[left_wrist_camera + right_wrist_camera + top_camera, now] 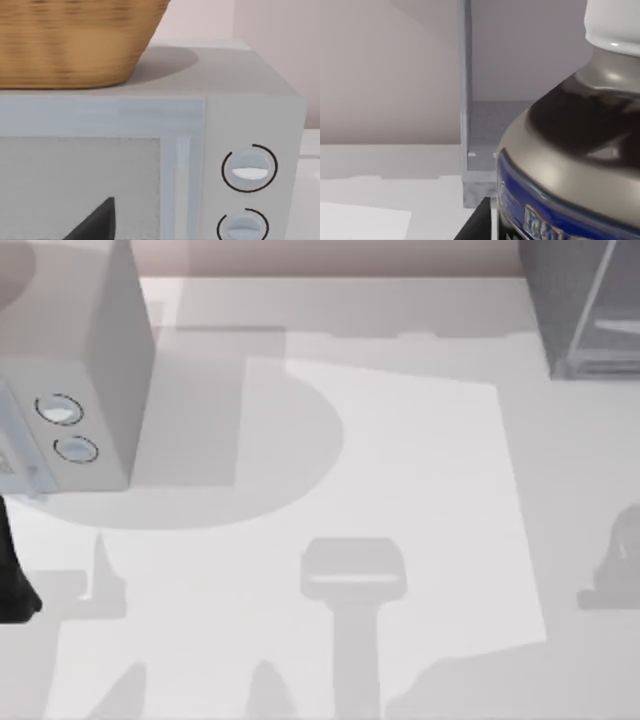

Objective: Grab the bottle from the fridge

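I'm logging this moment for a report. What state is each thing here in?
Bottle: upright, white cap on, very close to the right wrist camera.
Fridge: at the table's far right corner, its inside visible in the right wrist view.
Microwave: door shut, at the table's left.
Basket: sitting on top of the microwave.
Left arm: at the table's left edge, in front of the microwave.

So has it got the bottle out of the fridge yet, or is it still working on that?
Seemingly well along. In the right wrist view the bottle sits very close to the camera, beside a dark claw tip, with the fridge edge behind it, so it may already be held, though the grip itself isn't visible. The top view shows the fridge corner at the table's right. What's left: carrying it clear.
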You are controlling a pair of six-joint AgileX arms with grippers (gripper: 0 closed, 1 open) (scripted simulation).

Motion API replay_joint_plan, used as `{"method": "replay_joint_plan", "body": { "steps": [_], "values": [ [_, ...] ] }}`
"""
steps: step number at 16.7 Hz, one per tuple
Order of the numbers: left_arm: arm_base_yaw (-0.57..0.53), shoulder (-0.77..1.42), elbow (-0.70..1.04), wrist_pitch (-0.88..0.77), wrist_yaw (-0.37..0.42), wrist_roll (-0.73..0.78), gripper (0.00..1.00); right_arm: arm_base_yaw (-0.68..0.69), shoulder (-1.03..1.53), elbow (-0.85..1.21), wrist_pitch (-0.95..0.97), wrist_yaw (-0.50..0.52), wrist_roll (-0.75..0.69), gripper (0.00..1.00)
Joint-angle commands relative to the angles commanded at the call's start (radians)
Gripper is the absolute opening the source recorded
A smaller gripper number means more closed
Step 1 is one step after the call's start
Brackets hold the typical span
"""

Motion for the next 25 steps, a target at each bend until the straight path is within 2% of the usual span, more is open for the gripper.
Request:
{"method": "replay_joint_plan", "body": {
  "steps": [3,11,15,19,25],
  "values": [
    [0.0,0.0,0.0,0.0,0.0,0.0,1.0,0.169,0.19,0.042,0.174,0.173,0.002,0.0],
    [0.0,0.0,0.0,0.0,0.0,0.0,1.0,0.736,0.952,0.148,0.719,0.75,0.02,0.0],
    [0.0,0.0,0.0,0.0,0.0,0.0,1.0,0.964,1.247,0.202,0.944,0.978,0.026,0.0],
    [0.0,0.0,0.0,0.0,0.0,0.0,1.0,1.092,1.384,0.237,1.077,1.106,0.027,0.0],
    [0.0,0.0,0.0,0.0,0.0,0.0,1.0,1.101,1.394,0.237,1.087,1.116,0.029,0.0]
  ]
}}
